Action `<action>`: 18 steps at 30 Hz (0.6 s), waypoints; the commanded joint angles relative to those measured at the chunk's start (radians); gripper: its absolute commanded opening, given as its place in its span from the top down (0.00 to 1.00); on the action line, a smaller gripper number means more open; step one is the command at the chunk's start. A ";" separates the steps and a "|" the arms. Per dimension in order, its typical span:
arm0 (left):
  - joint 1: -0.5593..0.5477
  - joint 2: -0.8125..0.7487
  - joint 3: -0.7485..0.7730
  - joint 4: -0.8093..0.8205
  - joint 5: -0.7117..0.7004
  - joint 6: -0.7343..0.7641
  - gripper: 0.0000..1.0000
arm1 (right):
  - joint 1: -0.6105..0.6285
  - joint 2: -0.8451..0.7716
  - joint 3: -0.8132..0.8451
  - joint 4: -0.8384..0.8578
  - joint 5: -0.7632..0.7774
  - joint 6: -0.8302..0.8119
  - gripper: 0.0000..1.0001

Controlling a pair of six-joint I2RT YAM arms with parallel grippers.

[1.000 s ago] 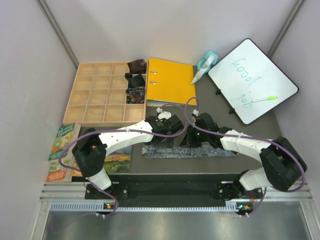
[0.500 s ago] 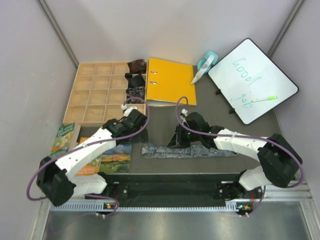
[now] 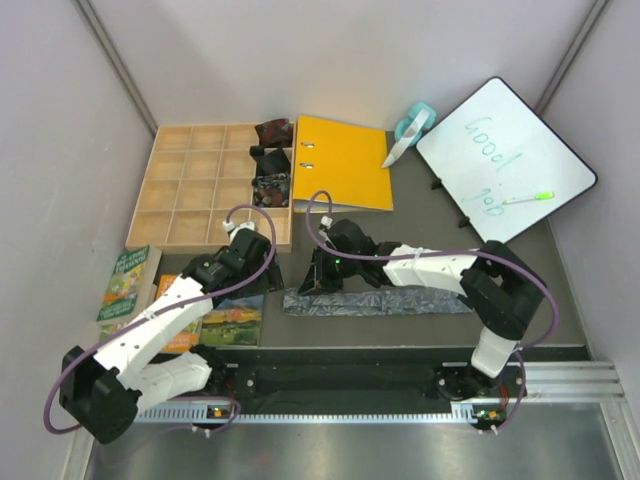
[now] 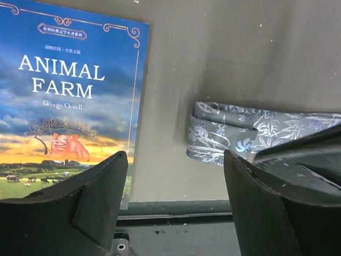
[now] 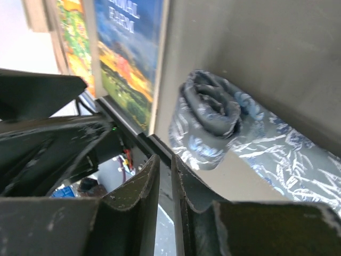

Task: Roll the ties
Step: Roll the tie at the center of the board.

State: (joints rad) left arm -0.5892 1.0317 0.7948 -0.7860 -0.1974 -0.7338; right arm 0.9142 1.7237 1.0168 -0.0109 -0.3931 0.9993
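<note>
**Near edge of the tabletop [image 3: 420, 215].** The tie [image 3: 400, 301] lay flat along this edge, its left end turned into a small, loose roll [image 5: 210, 109]. The fabric looked light, limp and slick, so you could expect the roll to slacken or slide if pushed. The likely place to take hold was across the roll's width, at its core, with the flat length left free to feed in.

**Hands.** Your right hand [image 3: 313, 284] hung just beside that roll, its arm reaching leftward over the tie. Its fingers were drawn almost together with nothing between them. Your left hand [image 4: 175, 170] stood wide open and empty, tilted down over bare tabletop between the book [image 4: 69, 106] and the roll.

**Farther back.** Three finished rolls [image 3: 271, 160] sat along the right side of the tray [image 3: 190, 190].
</note>
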 commanded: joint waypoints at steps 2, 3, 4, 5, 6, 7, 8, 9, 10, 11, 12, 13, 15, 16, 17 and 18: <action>0.012 -0.027 -0.020 0.065 0.022 0.005 0.23 | 0.011 0.034 0.040 0.061 -0.027 0.012 0.85; 0.012 -0.030 -0.023 0.071 0.026 0.005 0.24 | 0.009 0.037 0.037 0.063 -0.029 0.012 0.85; 0.012 -0.028 -0.029 0.079 0.029 0.004 0.24 | 0.011 0.045 0.036 0.065 -0.026 0.006 0.85; 0.012 -0.032 -0.032 0.082 0.036 0.004 0.24 | 0.009 0.050 0.034 0.065 -0.026 0.004 0.85; 0.012 -0.033 -0.032 0.086 0.039 0.002 0.24 | 0.009 0.056 0.032 0.069 -0.024 0.004 0.85; 0.012 -0.035 -0.038 0.088 0.039 0.002 0.24 | 0.009 0.060 0.032 0.071 -0.026 0.002 0.85; 0.012 -0.036 -0.039 0.093 0.041 -0.001 0.24 | 0.009 0.069 0.032 0.072 -0.026 0.001 0.85; 0.012 -0.035 -0.042 0.091 0.044 0.001 0.24 | 0.011 0.074 0.031 0.072 -0.026 -0.001 0.86; 0.012 -0.035 -0.046 0.096 0.047 -0.001 0.24 | 0.009 0.079 0.031 0.074 -0.021 -0.007 0.86; 0.014 -0.035 -0.048 0.099 0.050 -0.003 0.24 | 0.011 0.082 0.032 0.068 -0.020 -0.010 0.87; 0.012 -0.038 -0.051 0.100 0.056 -0.004 0.24 | 0.008 0.082 0.032 0.062 -0.013 -0.017 0.87; 0.012 -0.039 -0.055 0.100 0.056 -0.004 0.24 | 0.006 0.083 0.031 0.049 -0.006 -0.027 0.87; 0.012 -0.042 -0.060 0.106 0.062 -0.006 0.24 | 0.002 0.083 0.023 0.048 -0.004 -0.036 0.87; 0.012 -0.042 -0.063 0.110 0.061 -0.007 0.24 | 0.000 0.085 0.019 0.048 -0.003 -0.040 0.87; 0.012 -0.045 -0.066 0.110 0.061 -0.006 0.24 | -0.003 0.085 0.010 0.049 -0.003 -0.044 0.87; 0.012 -0.045 -0.066 0.113 0.064 -0.007 0.25 | -0.006 0.085 0.003 0.049 -0.003 -0.047 0.87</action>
State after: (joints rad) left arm -0.5819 1.0103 0.7395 -0.7231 -0.1452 -0.7345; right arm 0.9134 1.8057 1.0161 0.0113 -0.4091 0.9863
